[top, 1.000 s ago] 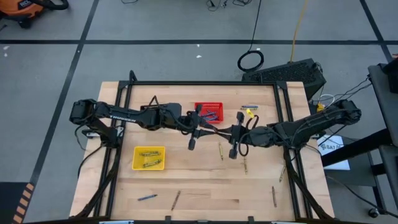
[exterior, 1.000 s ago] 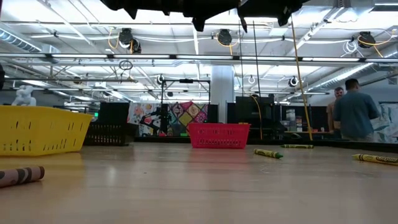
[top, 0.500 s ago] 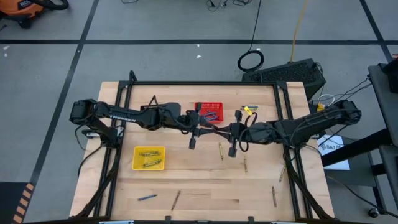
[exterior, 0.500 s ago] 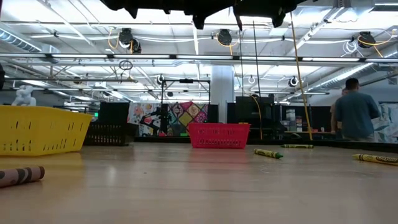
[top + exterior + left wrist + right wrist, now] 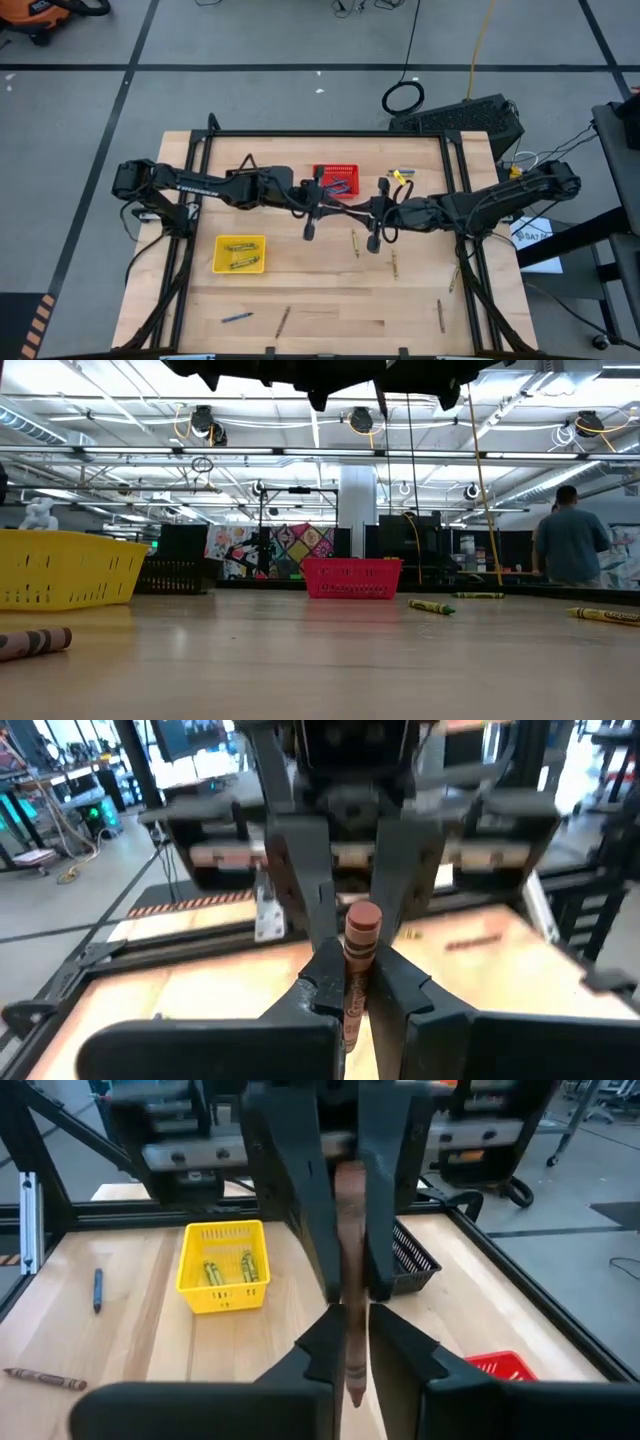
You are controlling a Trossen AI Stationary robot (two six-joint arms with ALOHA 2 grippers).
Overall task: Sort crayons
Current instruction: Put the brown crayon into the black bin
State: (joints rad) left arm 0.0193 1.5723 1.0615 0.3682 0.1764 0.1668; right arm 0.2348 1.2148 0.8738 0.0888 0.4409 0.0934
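A brown crayon [image 5: 360, 945] stands upright in the air over the table's middle, where both grippers meet. My left gripper [image 5: 358, 990] reaches in level from the table's left and is shut on it. My right gripper [image 5: 352, 1348] comes level from the right. It is slightly open, its fingers close on either side of the crayon's lower part [image 5: 351, 1330]. In the high view the two grippers [image 5: 340, 203] [image 5: 360, 208] hide the crayon. Loose crayons [image 5: 354, 243] [image 5: 393, 264] [image 5: 237, 317] lie flat on the table. My left gripper pinches the crayon's paper-wrapped shaft [image 5: 352, 982] between its two fingers. The fingers come level from the table's left and lie across the crayon. The crayon is upright and well clear of the table, with its blunt end [image 5: 362, 917] rising above the fingers.
A yellow basket [image 5: 222, 266] holding yellow-green crayons sits near left. A red basket [image 5: 345, 169] is at the far middle. A black basket [image 5: 415, 1262] stands at the far left. More crayons [image 5: 440, 315] [image 5: 283, 320] lie near the front edge. A person [image 5: 570, 548] stands beyond the table.
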